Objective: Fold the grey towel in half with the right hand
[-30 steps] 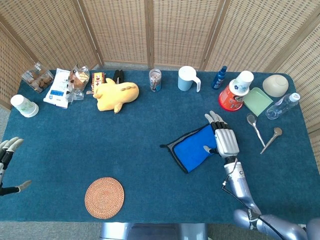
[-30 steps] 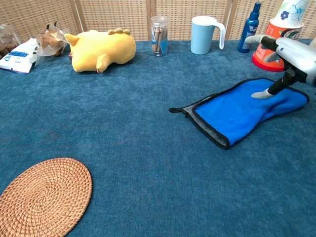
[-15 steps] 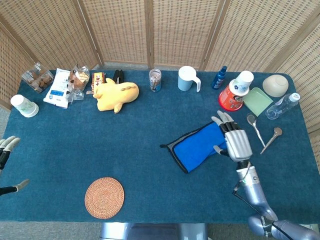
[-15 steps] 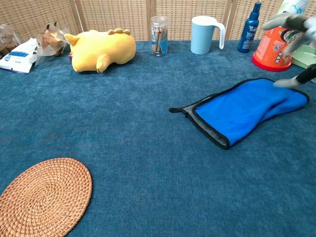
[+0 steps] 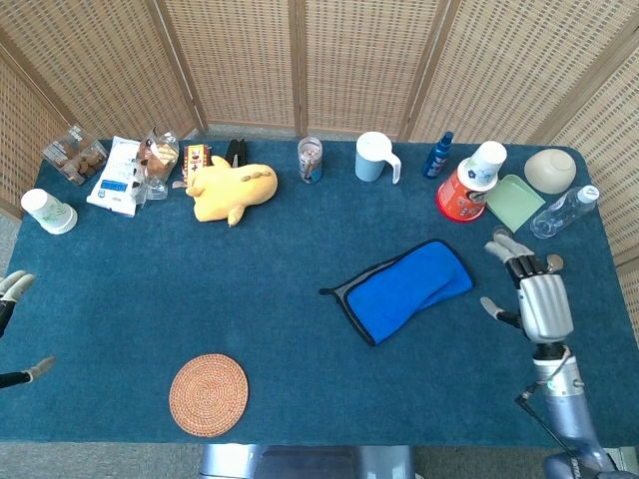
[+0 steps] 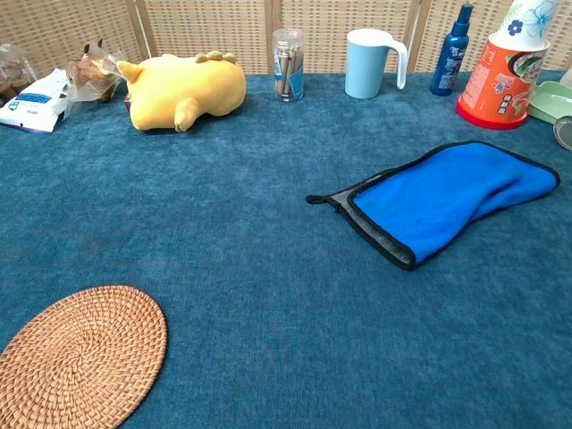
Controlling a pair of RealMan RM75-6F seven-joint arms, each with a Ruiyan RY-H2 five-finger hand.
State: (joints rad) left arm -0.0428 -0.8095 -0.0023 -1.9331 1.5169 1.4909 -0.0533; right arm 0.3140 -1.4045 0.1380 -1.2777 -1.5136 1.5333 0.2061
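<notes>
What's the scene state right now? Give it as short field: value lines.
towel: folded, blue side up, grey edge showing at its left end
right hand: open, off the towel, to its right
left hand: at the left edge of the head view, holds nothing
mat: round, woven, near front edge
toy: yellow plush, at the back

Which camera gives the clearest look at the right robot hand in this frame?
The head view. There the right robot hand shows whole from above, fingers apart and holding nothing, hovering off to the right of the folded towel. The chest view shows none of it.
</notes>
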